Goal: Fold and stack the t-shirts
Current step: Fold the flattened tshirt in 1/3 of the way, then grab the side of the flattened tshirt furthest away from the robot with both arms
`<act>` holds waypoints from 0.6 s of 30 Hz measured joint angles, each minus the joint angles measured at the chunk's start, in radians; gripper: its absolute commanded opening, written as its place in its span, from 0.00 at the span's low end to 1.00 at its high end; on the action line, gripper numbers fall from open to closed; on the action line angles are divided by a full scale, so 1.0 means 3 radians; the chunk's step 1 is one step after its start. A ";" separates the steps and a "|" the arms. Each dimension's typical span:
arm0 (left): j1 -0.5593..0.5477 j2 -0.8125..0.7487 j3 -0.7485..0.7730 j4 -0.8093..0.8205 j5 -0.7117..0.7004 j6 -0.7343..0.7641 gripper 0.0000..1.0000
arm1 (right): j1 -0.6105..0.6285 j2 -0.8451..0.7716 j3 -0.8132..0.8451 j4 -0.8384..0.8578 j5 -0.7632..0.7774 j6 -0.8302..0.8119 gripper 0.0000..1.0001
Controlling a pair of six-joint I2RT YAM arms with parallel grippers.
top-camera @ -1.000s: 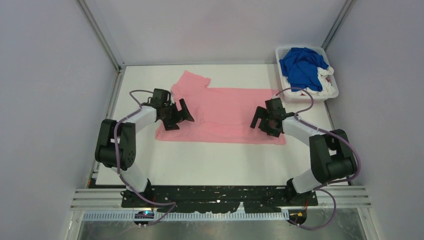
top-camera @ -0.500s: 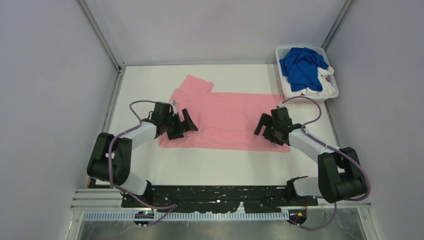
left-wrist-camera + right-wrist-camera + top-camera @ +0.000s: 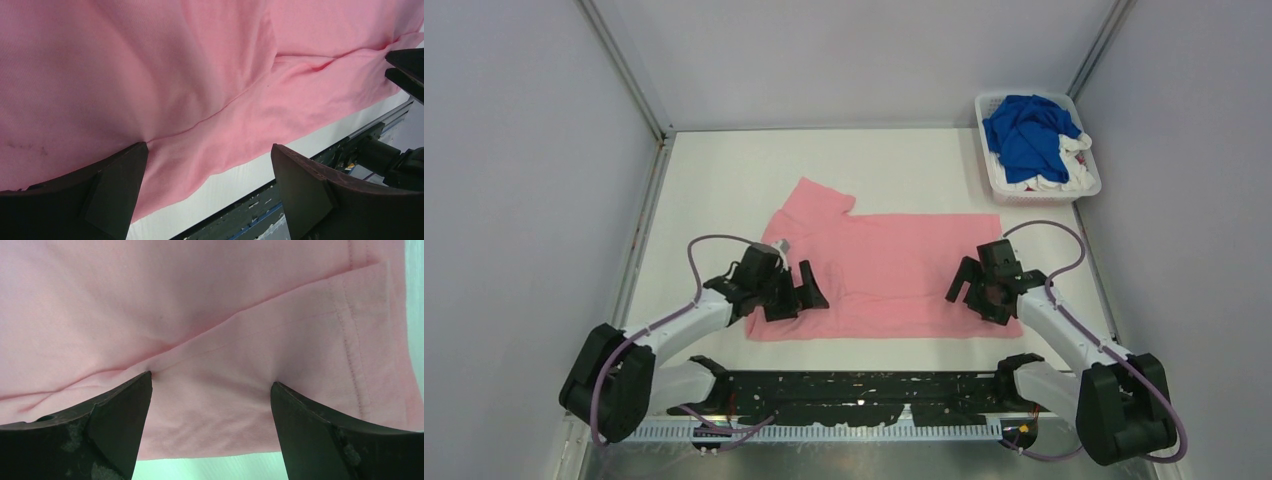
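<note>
Plainly, the left pincer (image 3: 796, 295) and the right pincer (image 3: 977, 295) both gape wide, fingertips (image 3: 115, 415) touching the pink t-shirt (image 3: 889, 262) spread beneath them.

White-linked, black-jointed arms (image 3: 689, 322); black grippers (image 3: 794, 295) (image 3: 974, 292); looping purple cables (image 3: 714, 238).
</note>
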 measured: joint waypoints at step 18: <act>-0.0458 -0.0718 -0.0357 -0.0376 -0.0168 -0.0348 1.00 | 0.0000 -0.0657 -0.0219 -0.0607 0.0154 0.0224 0.96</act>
